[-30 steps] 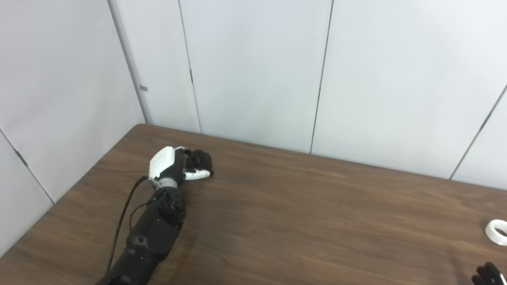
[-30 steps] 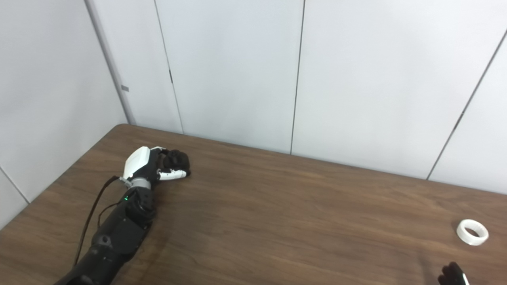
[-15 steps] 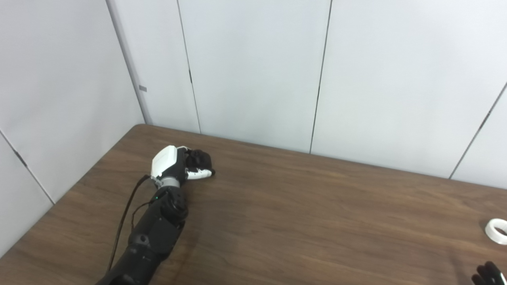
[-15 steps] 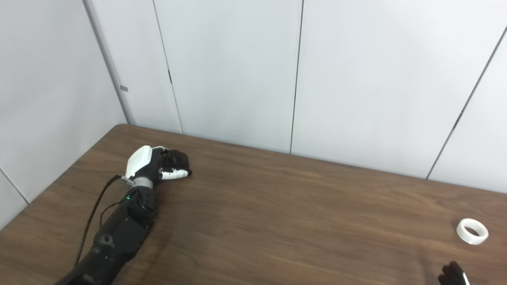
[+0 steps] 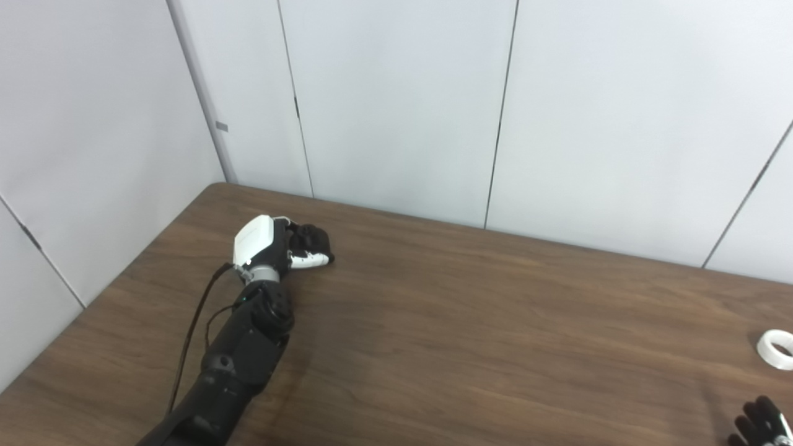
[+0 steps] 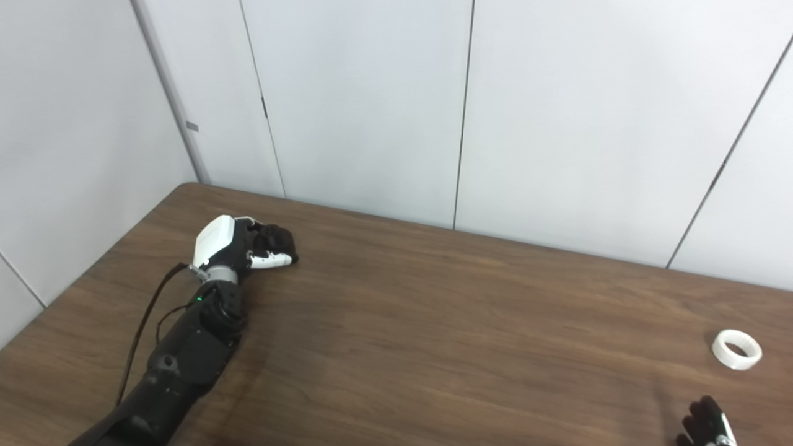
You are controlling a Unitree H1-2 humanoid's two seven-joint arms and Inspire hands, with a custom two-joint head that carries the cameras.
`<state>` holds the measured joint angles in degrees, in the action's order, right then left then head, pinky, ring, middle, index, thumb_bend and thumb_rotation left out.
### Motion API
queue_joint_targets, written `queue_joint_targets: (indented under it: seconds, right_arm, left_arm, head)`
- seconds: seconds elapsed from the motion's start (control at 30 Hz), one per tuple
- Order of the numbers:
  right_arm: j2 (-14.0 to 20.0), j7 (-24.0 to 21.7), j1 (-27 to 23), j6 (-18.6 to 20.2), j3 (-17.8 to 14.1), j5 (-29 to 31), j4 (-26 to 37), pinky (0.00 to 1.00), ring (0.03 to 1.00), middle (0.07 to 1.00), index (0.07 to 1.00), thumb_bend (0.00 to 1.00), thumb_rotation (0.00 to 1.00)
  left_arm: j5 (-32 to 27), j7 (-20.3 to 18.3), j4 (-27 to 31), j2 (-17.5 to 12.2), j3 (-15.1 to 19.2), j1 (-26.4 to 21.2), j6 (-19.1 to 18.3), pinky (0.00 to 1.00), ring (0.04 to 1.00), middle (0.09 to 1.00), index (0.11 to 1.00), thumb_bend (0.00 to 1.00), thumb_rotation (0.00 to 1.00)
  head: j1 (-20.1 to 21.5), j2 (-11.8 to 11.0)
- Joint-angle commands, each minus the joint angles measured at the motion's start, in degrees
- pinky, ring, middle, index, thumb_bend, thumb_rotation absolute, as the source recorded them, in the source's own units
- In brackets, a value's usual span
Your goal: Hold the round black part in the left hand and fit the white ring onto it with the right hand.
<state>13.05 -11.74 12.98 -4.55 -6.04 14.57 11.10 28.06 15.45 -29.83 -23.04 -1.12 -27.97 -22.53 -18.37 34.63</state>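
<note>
My left hand [image 5: 280, 246] rests on the far left of the brown table [image 5: 471, 322]. Its fingers are curled shut around a dark lump, the round black part [image 5: 311, 237], which blends with the black fingers and is mostly hidden. The white ring [image 6: 736, 349] lies flat on the table at the far right, also in the left eye view [image 5: 776, 341]. Only the black fingertips of my right hand [image 6: 705, 426] show at the bottom right corner. They are spread apart and empty, a short way in front of the ring and not touching it.
White wall panels [image 5: 396, 105] stand close behind the table's far edge and along its left side. My left forearm [image 5: 241, 347] with a black cable lies across the table's left part.
The whole picture has shifted up a little, so the camera has moved. The left hand stays shut in place, the ring lies still, and the right fingertips stay at the corner.
</note>
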Motion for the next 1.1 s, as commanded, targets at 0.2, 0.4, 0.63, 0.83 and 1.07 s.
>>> queue_joint_targets:
  seconds: [0.2,0.4,0.63,0.83,1.07]
  right_arm:
    - [0.74,-0.53,1.13,0.16,-0.33,0.26,-0.49,1.0,1.0,0.995,1.0,0.64,1.0]
    - [0.96,-0.87,0.91,-0.23,-0.39,0.48,-0.69,1.0,1.0,0.995,1.0,0.63,1.0]
    - [1.1,-0.77,0.83,0.13,-0.5,0.46,-0.68,1.0,1.0,0.992,1.0,0.63,1.0]
    - [1.33,-1.3,0.82,-0.13,-0.39,0.85,-0.85,1.0,1.0,0.992,1.0,0.63,1.0]
    - [1.37,-1.17,0.75,-0.13,-0.41,0.66,-0.85,1.0,1.0,0.99,1.0,0.63,1.0]
  left_arm:
    - [0.74,0.39,1.63,-2.04,-0.07,-1.87,-1.06,1.0,0.927,0.839,0.71,0.84,0.15]
    - [0.99,-0.1,1.21,-2.3,-0.36,-2.07,-1.88,0.99,0.928,0.844,0.717,0.84,0.19]
    - [0.71,0.59,0.83,-2.17,-0.02,-1.87,-1.53,0.97,0.915,0.831,0.7,0.84,0.18]
    - [0.89,0.84,1.34,-2.28,0.08,-1.44,-1.64,0.98,0.912,0.827,0.684,0.83,0.17]
    - [0.97,1.16,1.57,-2.35,0.24,-1.12,-1.54,0.98,0.908,0.822,0.677,0.84,0.16]
  head:
    - [-0.29,0.06]
    - [-0.35,0.21]
    - [-0.41,0.33]
    - [-0.63,0.41]
    - [-0.76,0.52]
